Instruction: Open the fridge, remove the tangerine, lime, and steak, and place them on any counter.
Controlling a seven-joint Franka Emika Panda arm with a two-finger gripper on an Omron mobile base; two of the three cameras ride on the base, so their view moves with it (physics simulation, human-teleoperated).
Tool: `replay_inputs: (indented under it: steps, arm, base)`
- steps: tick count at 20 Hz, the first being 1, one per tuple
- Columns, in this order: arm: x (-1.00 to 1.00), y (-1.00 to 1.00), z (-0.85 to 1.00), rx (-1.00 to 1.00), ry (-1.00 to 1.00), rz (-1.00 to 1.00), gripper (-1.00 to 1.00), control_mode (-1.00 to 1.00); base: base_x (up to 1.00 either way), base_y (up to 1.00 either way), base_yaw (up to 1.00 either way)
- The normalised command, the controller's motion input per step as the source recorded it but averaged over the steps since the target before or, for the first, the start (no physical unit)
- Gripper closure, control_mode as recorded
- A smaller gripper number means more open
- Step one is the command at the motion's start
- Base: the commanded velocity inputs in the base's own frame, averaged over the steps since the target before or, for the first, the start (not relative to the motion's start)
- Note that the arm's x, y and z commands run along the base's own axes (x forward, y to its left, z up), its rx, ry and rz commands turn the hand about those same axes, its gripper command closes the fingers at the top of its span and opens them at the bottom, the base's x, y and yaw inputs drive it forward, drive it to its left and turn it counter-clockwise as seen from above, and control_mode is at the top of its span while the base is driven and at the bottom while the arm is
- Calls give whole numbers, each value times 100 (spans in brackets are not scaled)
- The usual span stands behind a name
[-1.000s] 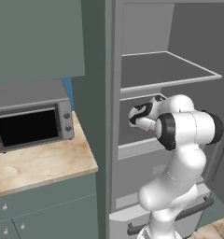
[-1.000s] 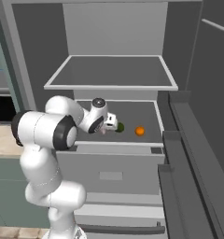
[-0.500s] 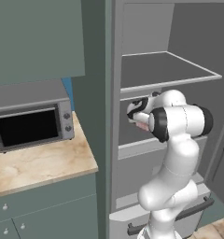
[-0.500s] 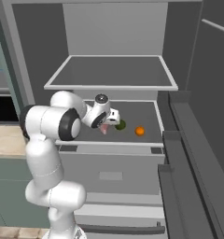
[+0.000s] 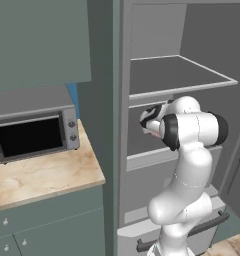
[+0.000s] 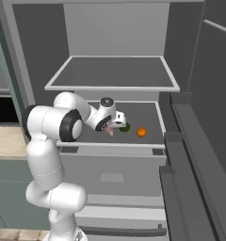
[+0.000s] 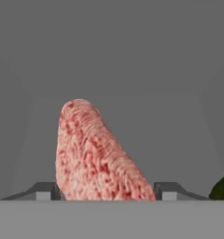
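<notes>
Your tool (image 7: 107, 193) clamps the steak (image 7: 96, 156) inside the open fridge (image 6: 115, 77), middle shelf. Lime (image 6: 125, 126) just beside, tangerine (image 6: 141, 132) farther right. Microwave (image 5: 33, 131) on bench (image 5: 42, 175).

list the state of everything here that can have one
fridge: door open
lower drawer: shut
steak: on the middle shelf, between the end effector fingers
end effector: closing around the steak, grip not certain
lime: on the shelf beside the steak
tangerine: on the shelf, untouched
microwave: door shut
</notes>
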Motion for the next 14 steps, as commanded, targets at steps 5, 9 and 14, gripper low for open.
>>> replay_inputs:
  steps: [5, 9, 14]
  arm:
    - [-67, -20, -100, 1, 6, 0, 100, -100]
    - [-92, -5, -89, 5, -2, 0, 100, -100]
    - [-99, 4, -21, 4, -20, 0, 100, -100]
  base:
    - [0, 0, 0]
    - [0, 0, 0]
    - [0, 0, 0]
